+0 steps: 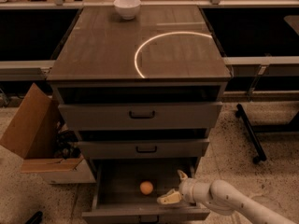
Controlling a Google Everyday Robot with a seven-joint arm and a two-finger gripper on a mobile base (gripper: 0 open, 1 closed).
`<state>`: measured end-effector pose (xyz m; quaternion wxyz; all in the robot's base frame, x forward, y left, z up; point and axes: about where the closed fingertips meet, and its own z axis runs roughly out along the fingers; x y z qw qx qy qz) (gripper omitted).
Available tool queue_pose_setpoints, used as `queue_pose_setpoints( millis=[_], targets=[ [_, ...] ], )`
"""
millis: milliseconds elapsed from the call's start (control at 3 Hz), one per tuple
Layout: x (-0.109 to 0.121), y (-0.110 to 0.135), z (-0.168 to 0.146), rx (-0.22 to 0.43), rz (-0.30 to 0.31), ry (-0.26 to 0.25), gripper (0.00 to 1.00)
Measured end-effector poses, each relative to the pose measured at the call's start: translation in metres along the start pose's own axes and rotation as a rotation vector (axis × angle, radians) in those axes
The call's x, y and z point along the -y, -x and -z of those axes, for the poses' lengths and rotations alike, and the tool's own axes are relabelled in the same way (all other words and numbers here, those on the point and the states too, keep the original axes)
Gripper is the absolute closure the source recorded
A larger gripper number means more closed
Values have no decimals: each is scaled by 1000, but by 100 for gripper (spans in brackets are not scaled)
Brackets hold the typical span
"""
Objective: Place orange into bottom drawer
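a wood-grain desk [103, 45] with three drawers has a bright ring of light on its top. its bottom drawer [117, 181] stands open. a cardboard box [32, 129] sits on the floor to the left. a white bowl [127, 7] rests at the desk's back edge. the pincer [168, 186] reaches into the open drawer from the right, fingers spread, pinching nothing. the orange [146, 187] lies on the drawer floor, just left of the pincer and apart from it.

Small round orange [146, 187] sitting loose on floor of bottom drawer [120, 178], near middle. Drawer standing pulled open. Gripper [172, 188] hovering just right of orange, fingers spread.
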<state>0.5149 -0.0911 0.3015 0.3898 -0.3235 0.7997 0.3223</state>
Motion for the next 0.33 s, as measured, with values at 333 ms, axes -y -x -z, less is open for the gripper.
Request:
queue_pose_setpoints(
  millis=[333],
  targets=[
    [-10, 14, 32, 34, 21, 15, 0]
  ],
)
